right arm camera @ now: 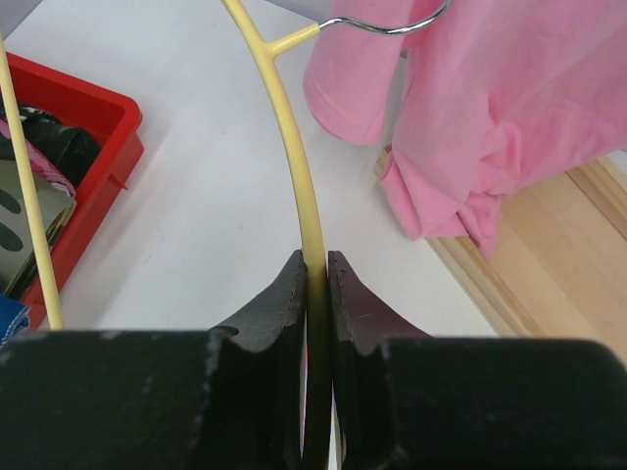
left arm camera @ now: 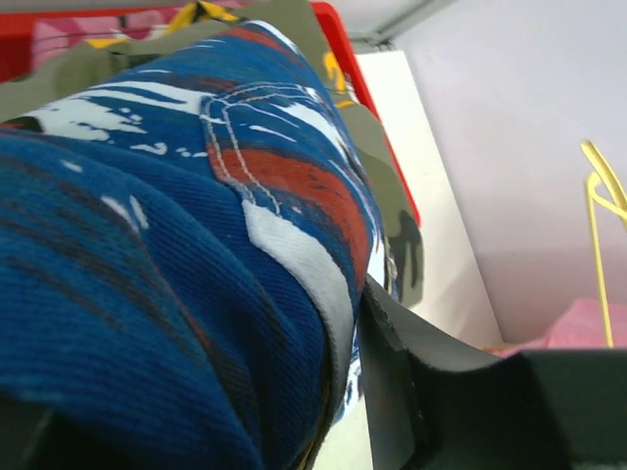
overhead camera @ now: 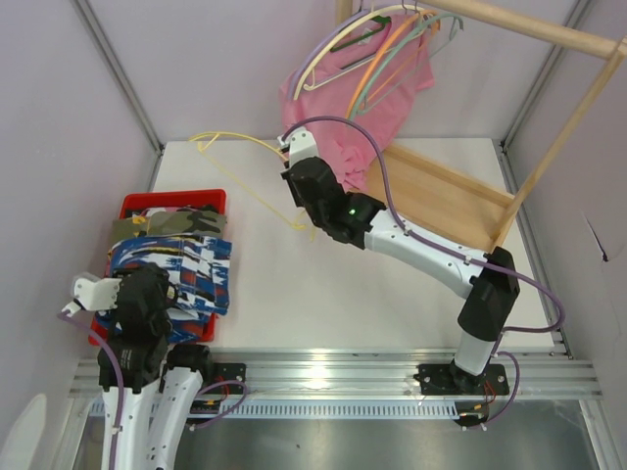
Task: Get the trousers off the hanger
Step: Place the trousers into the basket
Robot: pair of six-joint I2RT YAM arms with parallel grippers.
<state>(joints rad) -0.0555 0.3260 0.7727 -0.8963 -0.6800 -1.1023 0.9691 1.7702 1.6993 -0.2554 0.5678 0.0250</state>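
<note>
The blue, white and red trousers [overhead camera: 176,269] lie across the red bin [overhead camera: 176,200], on top of an olive camouflage pair [overhead camera: 167,225]. In the left wrist view the blue pair [left arm camera: 196,245] fills the space between the jaws and presses against the one finger [left arm camera: 411,392] that shows. My left gripper [overhead camera: 122,286] sits at the bin's near left corner, opening on that fabric. A bare yellow hanger [overhead camera: 245,147] hangs over the table, carrying nothing. My right gripper [right arm camera: 313,269] is shut on its rod [right arm camera: 294,176].
A pink T-shirt [overhead camera: 362,98] hangs on the wooden rack [overhead camera: 441,196] at the back right, among several coloured hangers [overhead camera: 367,39]. In the right wrist view the red bin's corner [right arm camera: 93,122] is at the left. Pale lilac walls close in the table.
</note>
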